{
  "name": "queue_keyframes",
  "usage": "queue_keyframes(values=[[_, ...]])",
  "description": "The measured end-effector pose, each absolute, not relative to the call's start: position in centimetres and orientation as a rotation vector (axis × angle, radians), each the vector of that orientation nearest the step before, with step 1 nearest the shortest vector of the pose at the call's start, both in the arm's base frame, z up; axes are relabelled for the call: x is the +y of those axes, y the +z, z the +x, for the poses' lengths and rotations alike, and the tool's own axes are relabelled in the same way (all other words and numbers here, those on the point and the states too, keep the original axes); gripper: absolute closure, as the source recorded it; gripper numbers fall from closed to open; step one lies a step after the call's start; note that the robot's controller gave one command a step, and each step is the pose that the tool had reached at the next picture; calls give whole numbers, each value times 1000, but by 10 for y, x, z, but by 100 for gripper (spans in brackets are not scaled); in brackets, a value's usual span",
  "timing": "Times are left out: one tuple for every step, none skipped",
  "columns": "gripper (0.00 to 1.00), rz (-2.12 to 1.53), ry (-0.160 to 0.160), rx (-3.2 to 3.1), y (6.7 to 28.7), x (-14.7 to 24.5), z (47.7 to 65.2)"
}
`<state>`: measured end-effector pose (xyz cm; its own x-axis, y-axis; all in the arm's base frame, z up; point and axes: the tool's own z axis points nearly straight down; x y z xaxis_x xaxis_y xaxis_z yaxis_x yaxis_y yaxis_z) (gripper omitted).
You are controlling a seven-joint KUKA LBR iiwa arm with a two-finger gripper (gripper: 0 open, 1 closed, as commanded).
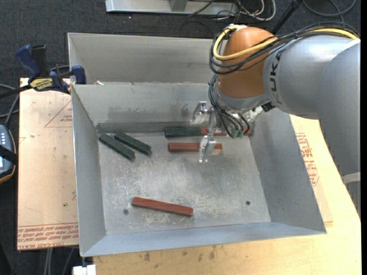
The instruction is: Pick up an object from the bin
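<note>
While the gripper (pixel 205 146) hangs low over the right end of a red-brown bar (pixel 182 148) near the middle of the bin (pixel 86 171), the step in hand appears to be settling for a grasp. The gripper is spread. The next move calls for closing across the bar's narrow width, then lifting. Also in the bin are a dark green bar (pixel 182 132) just behind, a pair of dark green bars (pixel 124 145) at left, and a second red-brown bar (pixel 162 206) near the front.

Arm (pixel 315 76) carries dark lettering (pixel 273 73), partly in view. Reads roughly "UK". No other legible text.
</note>
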<state>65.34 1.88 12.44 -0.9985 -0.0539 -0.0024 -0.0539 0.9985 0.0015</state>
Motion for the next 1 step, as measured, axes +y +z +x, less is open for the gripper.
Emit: queue_keyframes(values=[[0, 57, 7, 3119, 81, 28, 644]])
